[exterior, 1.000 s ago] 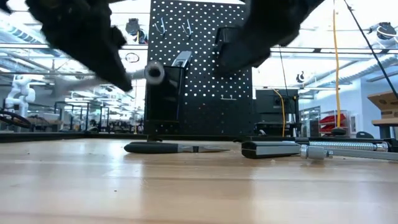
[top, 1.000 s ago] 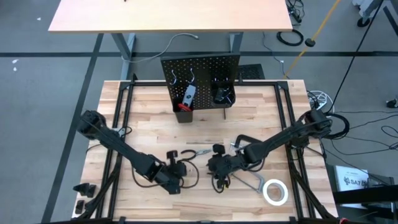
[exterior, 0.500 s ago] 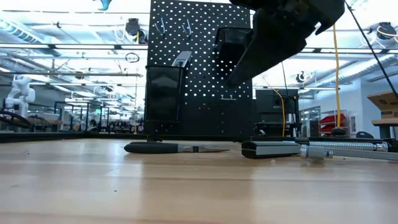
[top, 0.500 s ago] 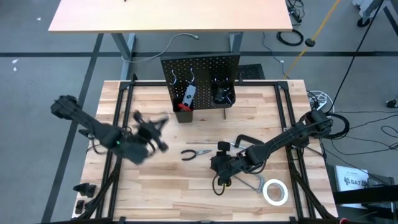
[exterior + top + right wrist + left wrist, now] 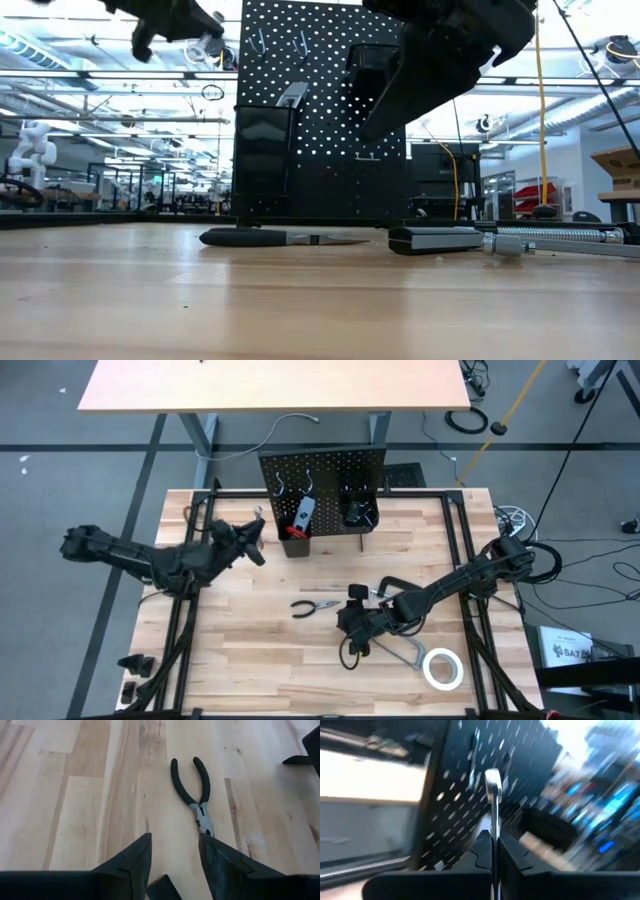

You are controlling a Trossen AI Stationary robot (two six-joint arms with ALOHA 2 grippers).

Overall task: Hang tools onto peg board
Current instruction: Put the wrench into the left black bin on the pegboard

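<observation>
The black peg board (image 5: pixel 322 468) stands at the table's far middle, with silver hooks (image 5: pixel 295 487) and two bins (image 5: pixel 357 512). It also shows in the low view (image 5: pixel 320 120). My left gripper (image 5: pixel 250 540) is raised left of the board and shut on the silver wrench (image 5: pixel 492 805). My right gripper (image 5: pixel 352 625) is open and empty above the table's near middle. The dark-handled pliers (image 5: pixel 196 790) lie flat on the table just beyond its fingers, and also show in the high view (image 5: pixel 318 606). My left gripper pinches the wrench's shaft (image 5: pixel 493 837) between its two fingers. The wrench sticks out forward past the fingertips, in line with the fingers. Its free head (image 5: pixel 492 777) points toward the peg board. The wrench is lifted clear of the table.
A grey hacksaw (image 5: pixel 400 648) and a white tape roll (image 5: pixel 443 668) lie near the front right. A black clamp (image 5: pixel 388 586) lies beside my right arm. The left bin (image 5: pixel 298 525) holds a red-handled tool. Bare wood lies in front of the board.
My left gripper has risen from the table's near middle with the wrench. It swung toward the left and far edges, then turned toward the peg board. The wrench is now high and clear of the table. My right gripper has stayed near the pliers.
</observation>
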